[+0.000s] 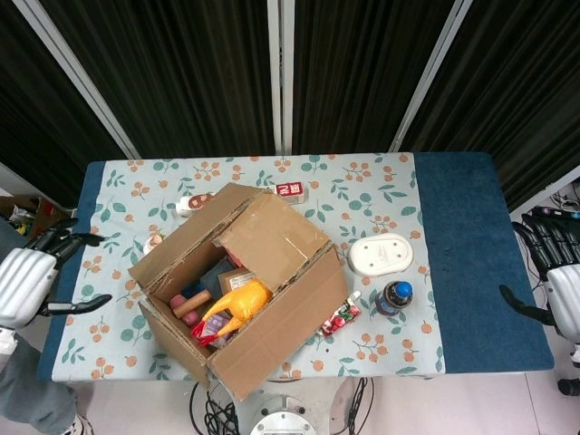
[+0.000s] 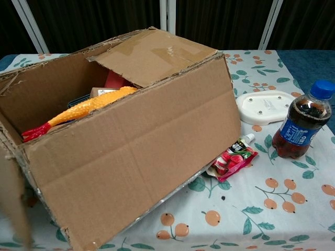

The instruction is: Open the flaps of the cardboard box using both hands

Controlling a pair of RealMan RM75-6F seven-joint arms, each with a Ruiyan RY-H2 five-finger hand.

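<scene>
Cardboard box point(image 1: 243, 290), mid-table, set diagonally; near-left flap folded down, one flap point(image 1: 272, 237) at the far-right end not yet opened, lying over the opening. Left hand point(image 1: 27, 276) off the table's left edge, fingers spread, empty. Right hand point(image 1: 555, 272) beyond the right edge (only partly in frame), fingers apart, empty. Closed flap lies toward the right hand's side; judged its job.
</scene>
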